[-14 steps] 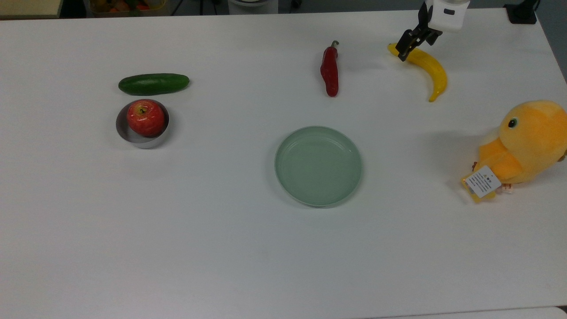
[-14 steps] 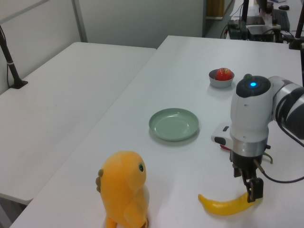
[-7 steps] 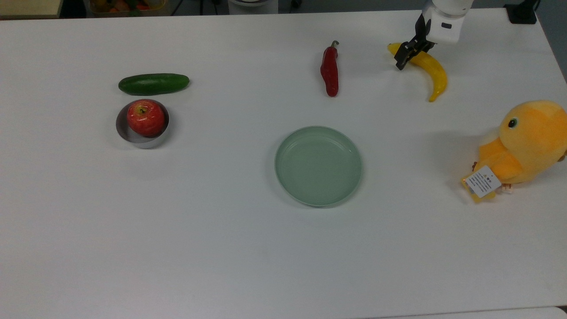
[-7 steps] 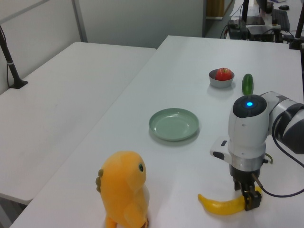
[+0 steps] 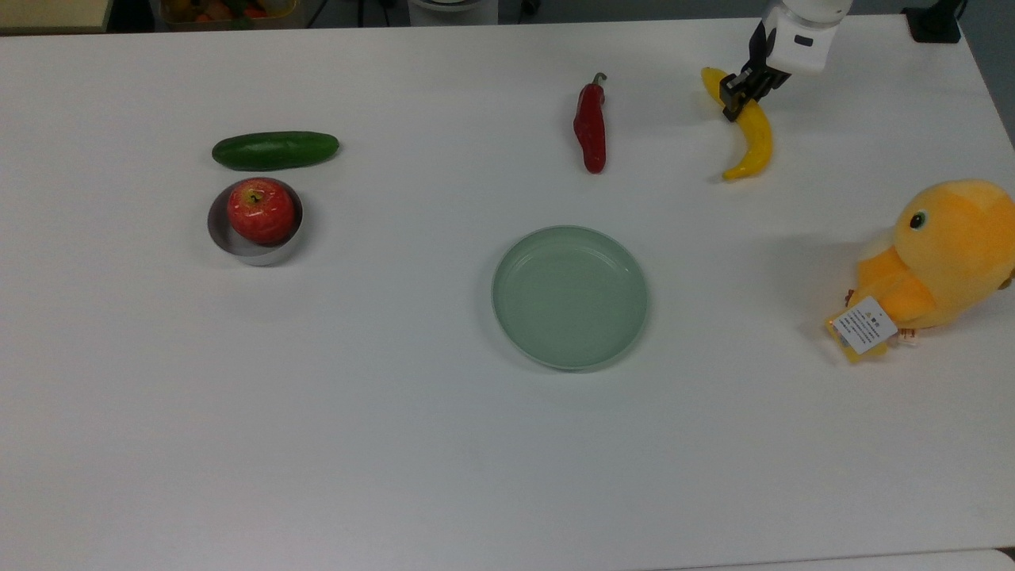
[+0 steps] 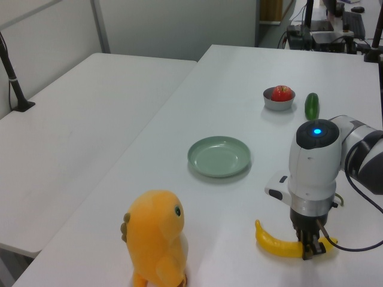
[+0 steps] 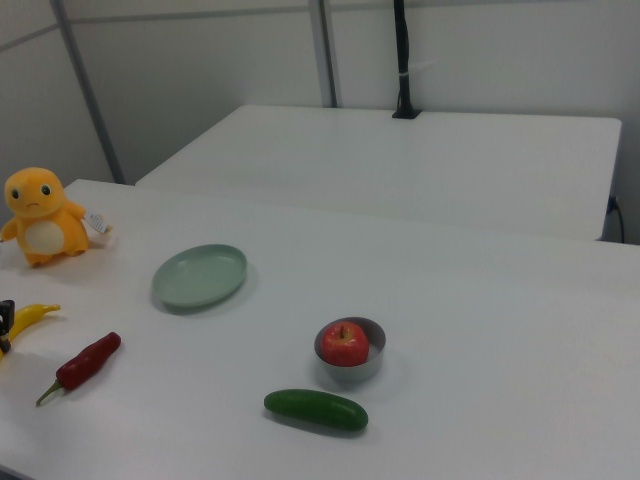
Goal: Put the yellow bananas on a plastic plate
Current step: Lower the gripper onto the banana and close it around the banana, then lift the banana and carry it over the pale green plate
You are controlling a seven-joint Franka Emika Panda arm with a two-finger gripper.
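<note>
- Banana (image 5: 749, 139) lies on the white table (image 5: 396, 444), well apart from the mint plate (image 5: 569, 296), between the red chilli (image 5: 590, 127) and the plush duck (image 5: 944, 258)
- Gripper (image 5: 737, 93) sits low between its middle and the end away from the stem, fingers closed around it
- Likely light, stiff, smooth-skinned; an end grip may let it pivot, mid-body hold safer

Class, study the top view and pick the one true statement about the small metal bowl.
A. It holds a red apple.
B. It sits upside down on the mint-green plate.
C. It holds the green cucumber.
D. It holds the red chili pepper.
A: in the top view the red apple sits inside the metal bowl, with the cucumber lying apart on the table beside it.
</note>
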